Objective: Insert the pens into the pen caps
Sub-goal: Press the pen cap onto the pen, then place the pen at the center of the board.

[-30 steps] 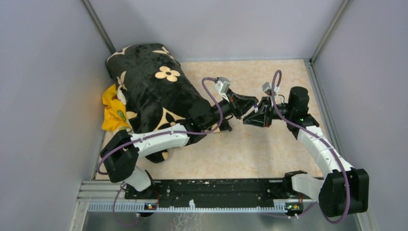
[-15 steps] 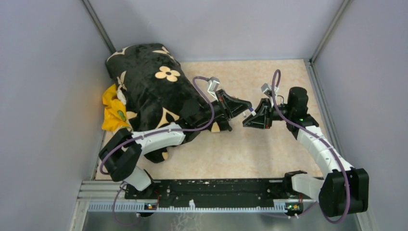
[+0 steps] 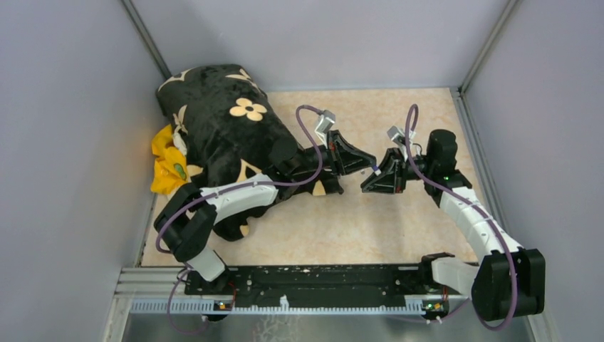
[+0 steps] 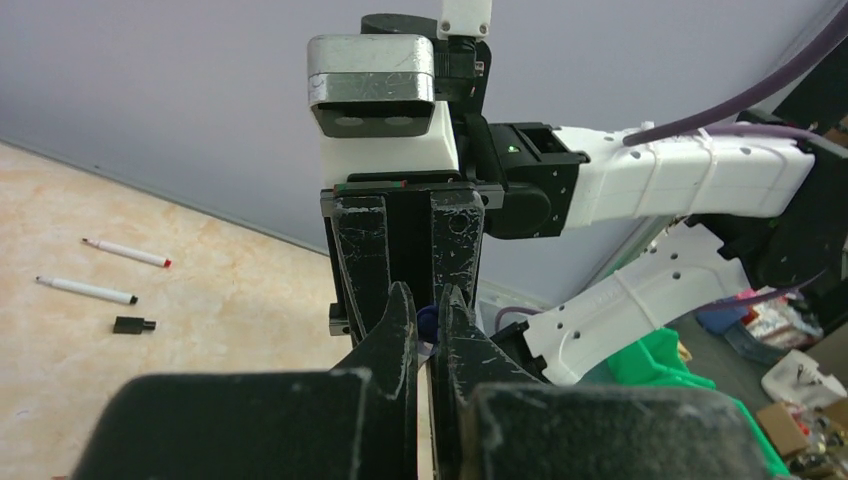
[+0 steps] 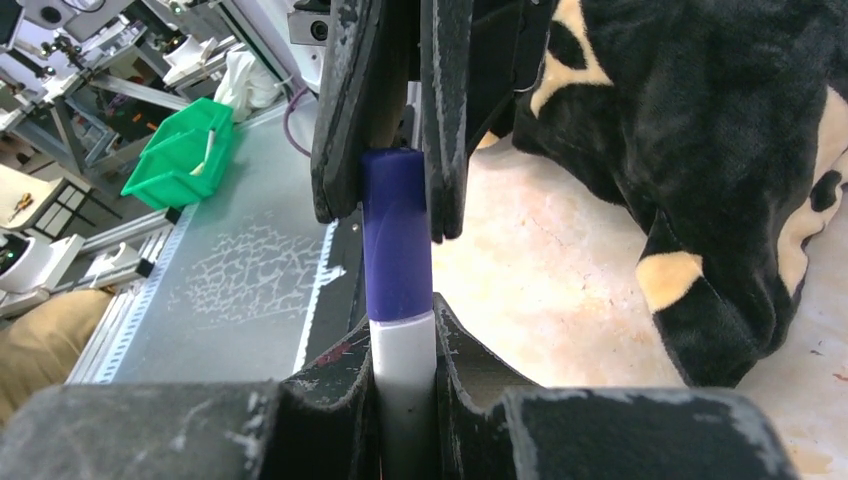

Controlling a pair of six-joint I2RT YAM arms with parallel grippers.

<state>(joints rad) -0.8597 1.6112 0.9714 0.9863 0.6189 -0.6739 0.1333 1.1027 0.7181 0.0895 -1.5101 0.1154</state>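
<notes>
The right gripper [image 5: 402, 335] was clamped on the white barrel of a pen [image 5: 402, 365], which stood up between its fingers. A purple cap [image 5: 396, 240] met the barrel just beyond those fingertips. The left gripper [image 5: 393, 198], shut tight, pinched the cap's far end. The two grippers faced tip to tip above the table [image 3: 342, 228].

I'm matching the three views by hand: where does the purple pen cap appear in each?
Top external: purple cap, a speck right of centre, between left claw and right claw.
Left wrist: purple cap low centre, a sliver between the left claw's fingers.
Right wrist: purple cap centre, pinched from above, atop the white pen.
Shared landmark: the beige tabletop, in all three.
</notes>
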